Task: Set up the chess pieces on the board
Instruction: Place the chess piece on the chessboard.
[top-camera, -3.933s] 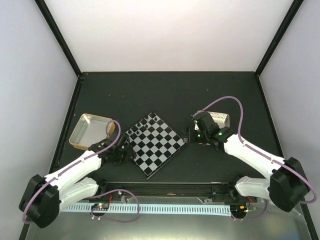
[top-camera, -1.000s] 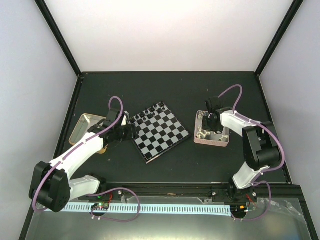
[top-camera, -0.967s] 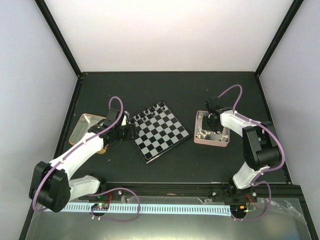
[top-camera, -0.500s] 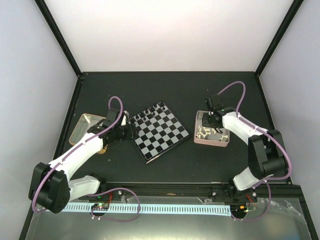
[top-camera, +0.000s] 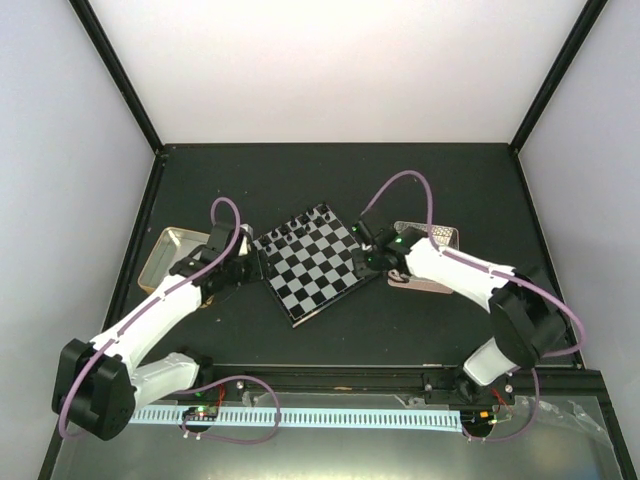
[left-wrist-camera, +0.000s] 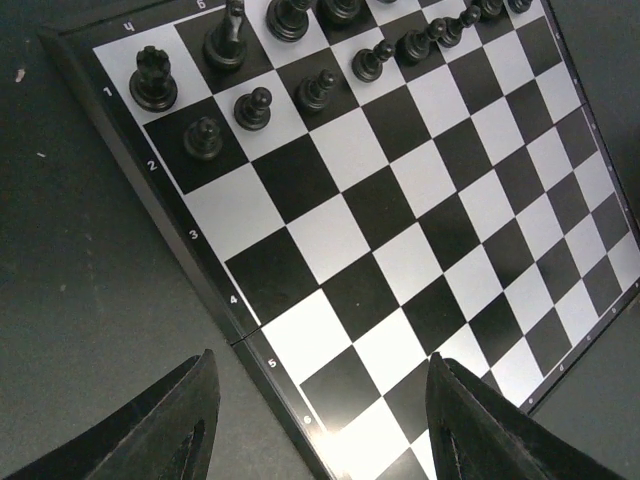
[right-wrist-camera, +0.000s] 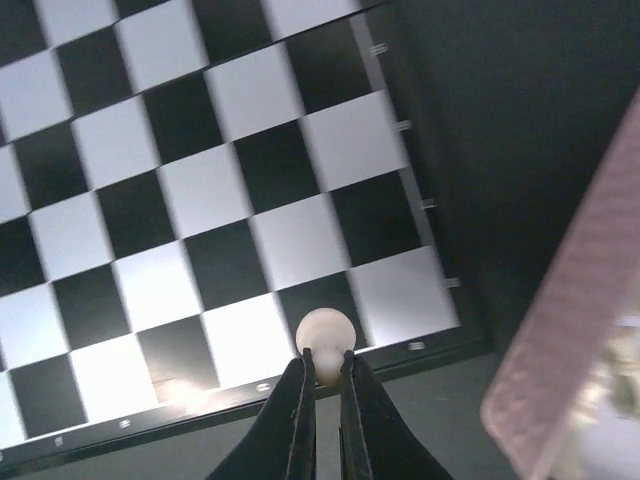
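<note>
A small square chessboard (top-camera: 312, 268) of black and pale squares with a thin dark rim lies turned like a diamond at the middle of the dark table (top-camera: 330, 180) in the top view. Tiny black chess pieces (top-camera: 296, 229) stand in two rows along its upper-left edge. In the left wrist view they fill the upper left of the frame (left-wrist-camera: 253, 106), one to a square.

The right gripper (top-camera: 362, 261) hangs over the board's right corner. In the right wrist view its fingers (right-wrist-camera: 296, 410) are pressed together on the stem of a cream-white chess piece with a round head (right-wrist-camera: 325, 331). The piece sits at the lower middle of the frame, over the last row of squares just inside the rim (right-wrist-camera: 210, 200). A pink perforated tray (right-wrist-camera: 565, 340) fills the right edge of that view. In the top view it lies right of the board, partly under the arm (top-camera: 441, 237).

The left gripper (top-camera: 243, 268) is just off the board's lower-left edge, its fingers (left-wrist-camera: 172, 420) wide apart and holding nothing, with the rim between them. A shiny metal tin (top-camera: 166, 252) sits at centre left, beside that arm.
</note>
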